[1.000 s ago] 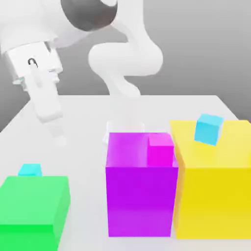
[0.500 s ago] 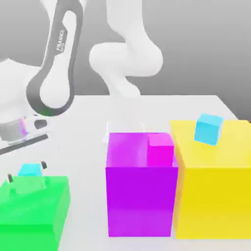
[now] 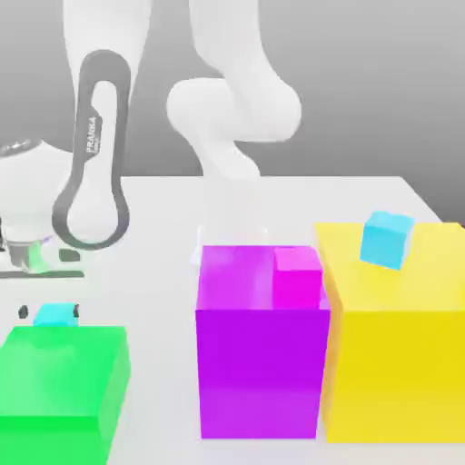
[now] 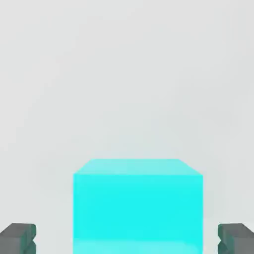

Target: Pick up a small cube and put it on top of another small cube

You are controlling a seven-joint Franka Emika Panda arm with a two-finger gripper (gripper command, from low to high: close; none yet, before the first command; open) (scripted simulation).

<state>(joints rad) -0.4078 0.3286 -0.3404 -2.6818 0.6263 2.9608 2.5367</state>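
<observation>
The small cyan cube [image 3: 55,315] I was after sat on the white table [image 3: 154,227], just behind the far edge of the green block [image 3: 62,381], which I took as my landmark. My gripper [image 3: 50,312] hung over that cube with its jaws spread wide, one dark fingertip [image 3: 24,312] on each side of it and neither touching; nothing was held. In the hand view the same cube [image 4: 137,206] stood between the two grey pads [image 4: 19,238], with clear gaps on both sides. To the exterior view's right of the green block stood the purple block [image 3: 262,363] with a small magenta cube [image 3: 298,275] on top. Beyond that, farthest from the green block, rose the yellow block [image 3: 400,354], carrying the second cyan cube [image 3: 387,239], slightly turned.
</observation>
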